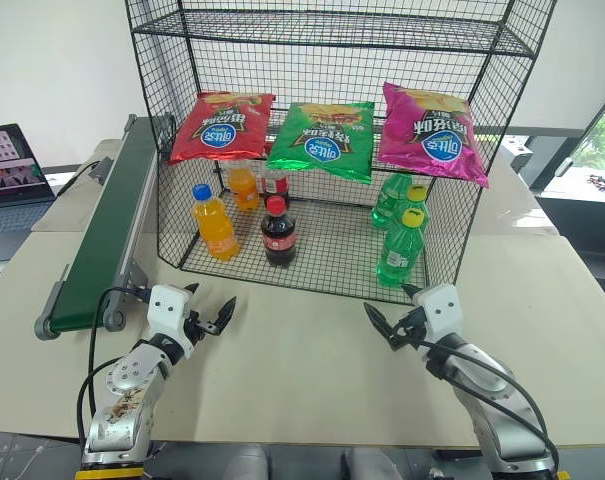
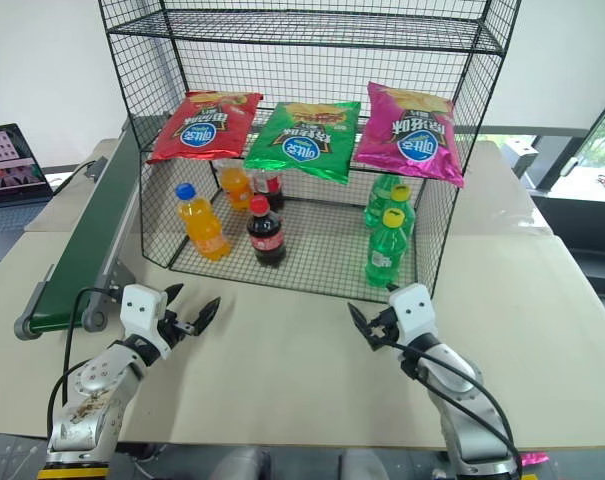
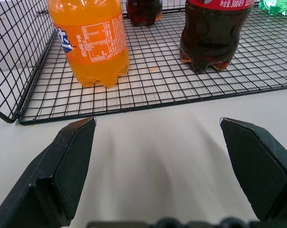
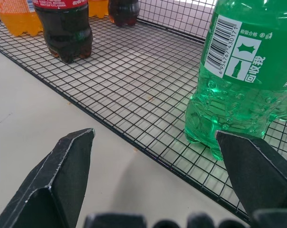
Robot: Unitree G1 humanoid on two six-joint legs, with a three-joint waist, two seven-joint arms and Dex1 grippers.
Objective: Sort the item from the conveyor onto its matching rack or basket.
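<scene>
Orange drink bottle [image 1: 214, 224] with its blue cap stands upright at the left of the cage's bottom tier [image 1: 327, 262], beside the cola bottle [image 1: 278, 233]; green bottles [image 1: 400, 250] stand to the right. Conveyor [image 1: 107, 228] lies left. Over the bench [image 1: 302, 370], left gripper [image 1: 210, 318] and right gripper [image 1: 389, 326] hover, fingers apart, empty.

Orange bottles [image 1: 215, 222]: two. Cola bottles [image 1: 279, 233]: two. Green bottles [image 1: 401, 250]: three. Snack bags [image 1: 222, 127]: three.
</scene>
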